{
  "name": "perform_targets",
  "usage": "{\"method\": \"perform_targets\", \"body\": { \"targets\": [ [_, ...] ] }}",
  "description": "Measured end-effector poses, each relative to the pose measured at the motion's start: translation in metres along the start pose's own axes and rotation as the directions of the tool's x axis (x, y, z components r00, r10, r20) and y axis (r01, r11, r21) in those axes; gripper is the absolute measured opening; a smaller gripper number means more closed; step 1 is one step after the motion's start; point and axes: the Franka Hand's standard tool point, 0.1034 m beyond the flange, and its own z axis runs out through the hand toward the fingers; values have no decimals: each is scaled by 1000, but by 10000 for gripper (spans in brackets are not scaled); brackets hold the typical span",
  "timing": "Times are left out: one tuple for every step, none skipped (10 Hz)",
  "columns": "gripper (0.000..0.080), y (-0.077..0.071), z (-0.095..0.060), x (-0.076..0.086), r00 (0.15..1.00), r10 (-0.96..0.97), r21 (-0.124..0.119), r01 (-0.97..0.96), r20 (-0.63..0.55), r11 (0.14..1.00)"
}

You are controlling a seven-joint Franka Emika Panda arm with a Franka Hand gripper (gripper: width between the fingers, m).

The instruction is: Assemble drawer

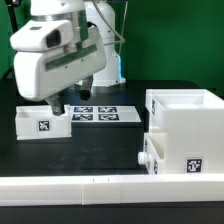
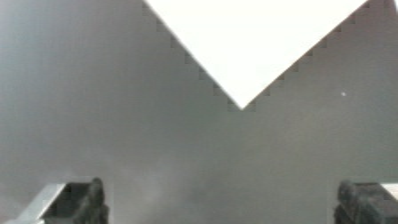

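The white boxy drawer casing (image 1: 186, 122) stands at the exterior view's right, with a square tag on its front. One small tray (image 1: 152, 156) sits low in the casing, its round knob pointing to the exterior view's left. A second small tray (image 1: 42, 123) with a tag stands apart at the left. My gripper (image 1: 68, 97) hangs just above and behind that left tray, touching nothing. In the wrist view my gripper (image 2: 222, 205) is open and empty, with its fingertips (image 2: 71, 203) far apart over blurred grey table. A white pointed corner (image 2: 249, 40) shows ahead; I cannot tell what it belongs to.
The marker board (image 1: 98, 113) lies flat on the dark table between the left tray and the casing. A long low white border wall (image 1: 100, 188) runs along the near edge. A green backdrop stands behind the arm.
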Motion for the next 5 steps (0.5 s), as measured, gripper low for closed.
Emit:
{"method": "perform_targets", "body": {
  "targets": [
    [648, -1, -5, -7, 996, 92, 7, -92, 7, 996],
    [648, -1, -3, -5, 992, 127, 5, -127, 6, 992],
    [648, -2, -2, -5, 978, 209, 7, -209, 8, 978],
    [648, -2, -2, -5, 965, 263, 7, -263, 8, 965],
    [648, -2, -2, -5, 947, 322, 6, -322, 9, 947]
  ]
}}
